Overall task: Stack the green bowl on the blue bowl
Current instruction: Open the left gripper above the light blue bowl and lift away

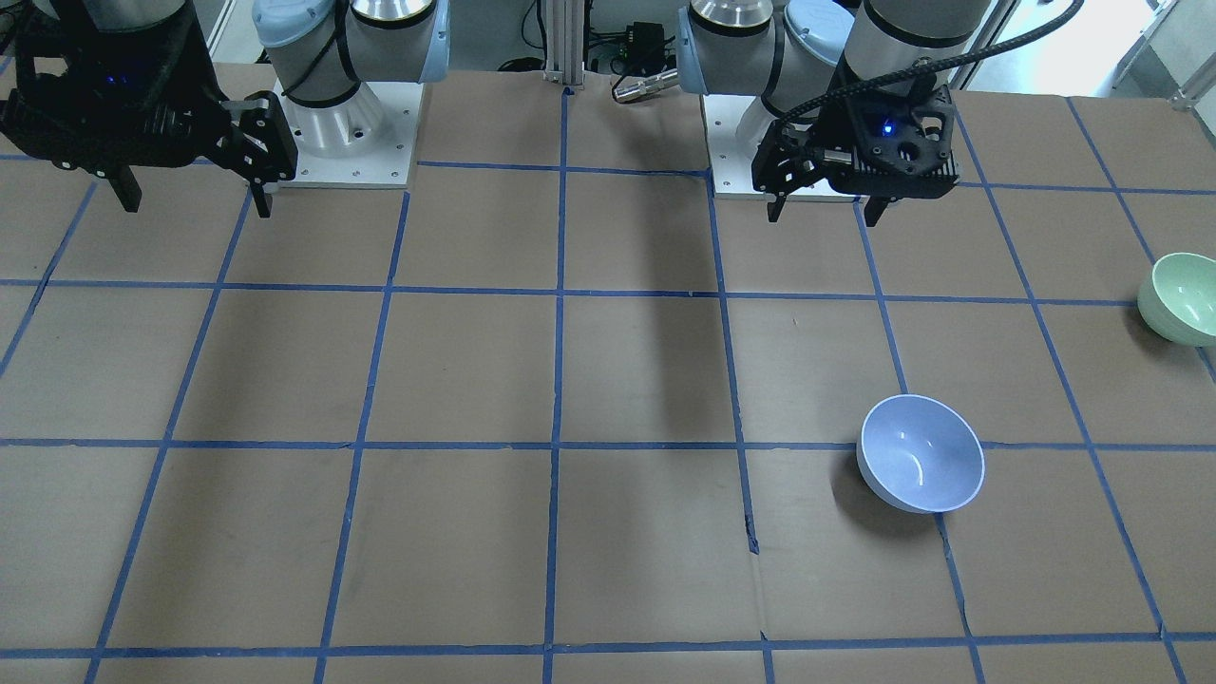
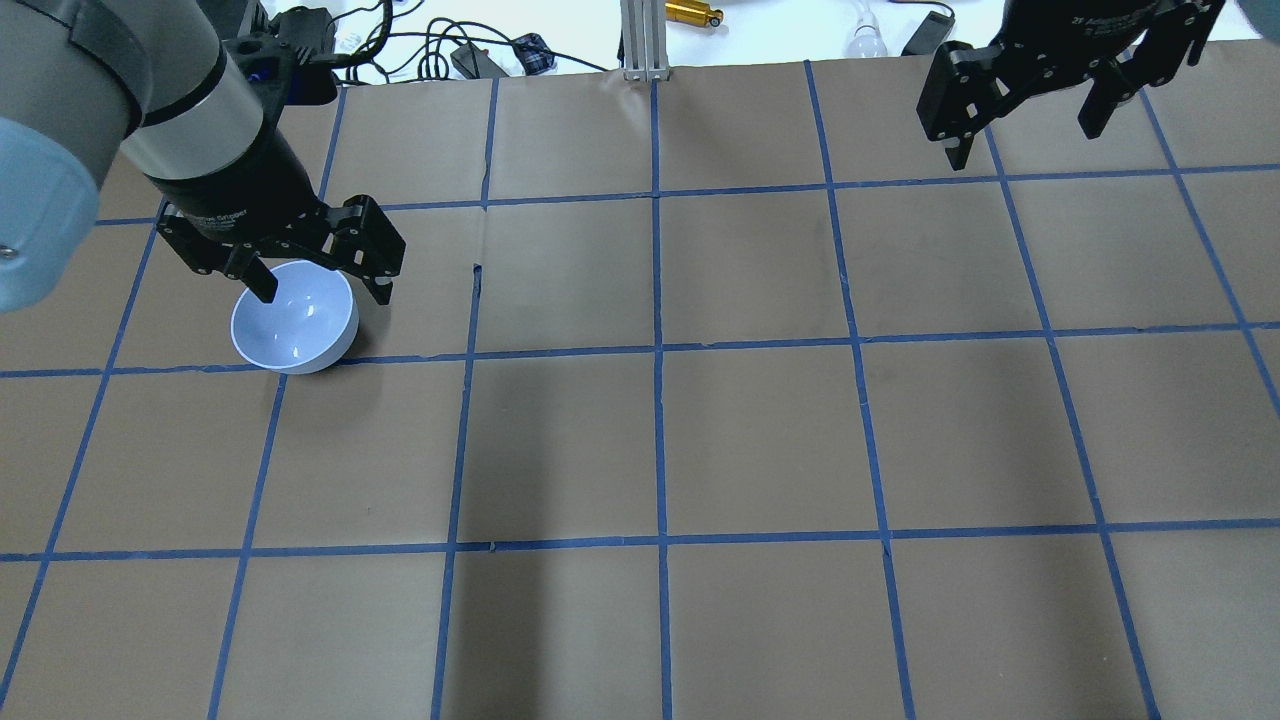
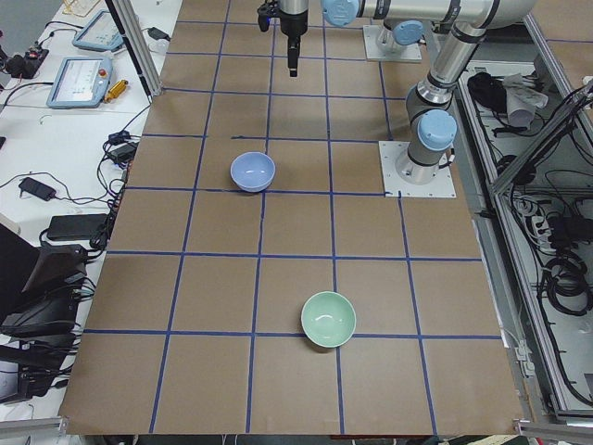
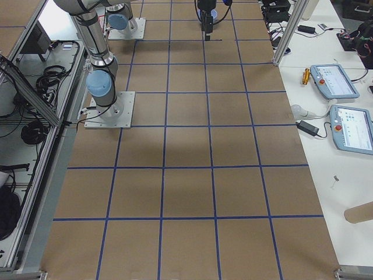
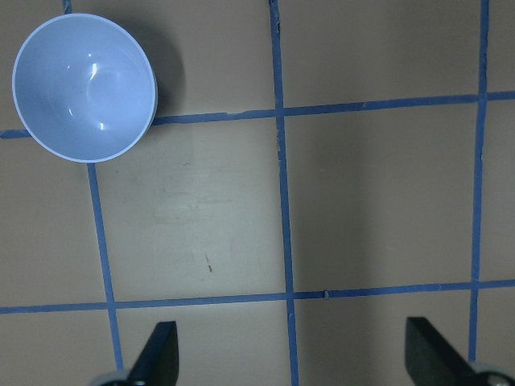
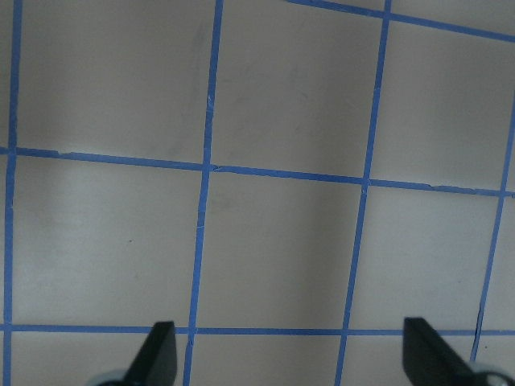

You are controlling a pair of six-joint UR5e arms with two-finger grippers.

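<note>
The blue bowl (image 1: 920,453) stands upright and empty on the table; it also shows in the overhead view (image 2: 295,318), the exterior left view (image 3: 252,171) and the top left of the left wrist view (image 5: 84,87). The green bowl (image 1: 1183,299) stands upright near the table's end on my left side, apart from the blue one; it shows whole in the exterior left view (image 3: 328,318). My left gripper (image 1: 825,214) (image 2: 325,292) (image 5: 294,358) is open and empty, high above the table near the blue bowl. My right gripper (image 1: 195,204) (image 2: 1022,145) (image 6: 290,354) is open and empty over bare table.
The table is covered in brown paper (image 2: 760,440) with a grid of blue tape. The two arm bases (image 1: 347,142) (image 1: 760,171) stand at the robot's edge. An aluminium post (image 2: 645,40) and cables sit at the far edge. Tablets (image 4: 335,81) lie on side benches.
</note>
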